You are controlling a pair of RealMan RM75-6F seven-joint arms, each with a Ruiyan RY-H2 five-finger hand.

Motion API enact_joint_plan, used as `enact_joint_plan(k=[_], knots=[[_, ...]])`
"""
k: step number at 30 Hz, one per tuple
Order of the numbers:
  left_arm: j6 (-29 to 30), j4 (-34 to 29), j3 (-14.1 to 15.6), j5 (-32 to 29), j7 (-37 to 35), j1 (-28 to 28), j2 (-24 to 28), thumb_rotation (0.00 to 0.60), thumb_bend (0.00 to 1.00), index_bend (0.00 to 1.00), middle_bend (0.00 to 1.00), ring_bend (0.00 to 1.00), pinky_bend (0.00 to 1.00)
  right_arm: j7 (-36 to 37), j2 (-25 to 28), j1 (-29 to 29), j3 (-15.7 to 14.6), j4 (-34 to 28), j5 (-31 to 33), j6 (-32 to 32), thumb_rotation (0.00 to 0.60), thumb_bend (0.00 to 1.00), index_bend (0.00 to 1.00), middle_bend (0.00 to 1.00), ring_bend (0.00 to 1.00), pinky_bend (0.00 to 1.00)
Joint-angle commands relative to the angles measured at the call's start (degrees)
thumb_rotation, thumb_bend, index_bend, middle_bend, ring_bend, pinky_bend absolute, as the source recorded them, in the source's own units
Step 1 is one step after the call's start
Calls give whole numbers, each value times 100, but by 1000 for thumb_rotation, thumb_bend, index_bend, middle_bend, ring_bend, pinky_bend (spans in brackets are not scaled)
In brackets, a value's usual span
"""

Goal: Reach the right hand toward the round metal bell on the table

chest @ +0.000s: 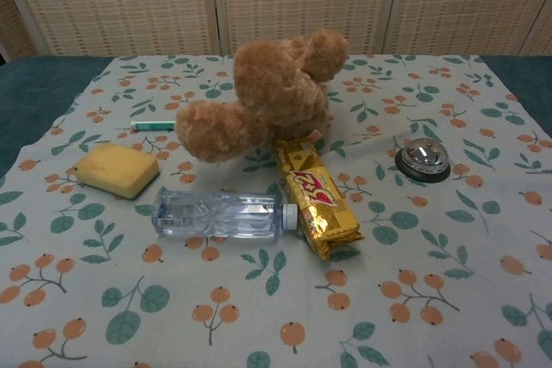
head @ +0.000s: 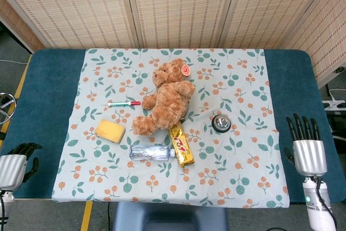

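The round metal bell stands on the floral cloth right of centre; the chest view shows the bell at the right, its dome shiny on a dark base. My right hand hovers over the blue table edge at the right, well clear of the bell, its fingers straight, apart and holding nothing. My left hand sits at the far left edge with its fingers curled inward around nothing. Neither hand appears in the chest view.
A brown teddy bear lies in the middle of the cloth. A gold snack pack, a plastic bottle, a yellow sponge and a pen lie left of the bell.
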Motion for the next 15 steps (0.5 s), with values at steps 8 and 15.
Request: enact_joint_plan(k=[8, 15], knots=[[13, -92, 5, 29, 49, -3, 35, 600, 588, 338, 323, 282, 487, 454, 127, -138, 53, -169, -380, -379, 600, 177, 0, 0, 0, 27], [-26, -75, 8, -10, -37, 12, 47, 600, 588, 338, 323, 282, 487, 1416, -226, 101, 201, 672, -846, -744, 600, 353, 0, 0, 0, 27]])
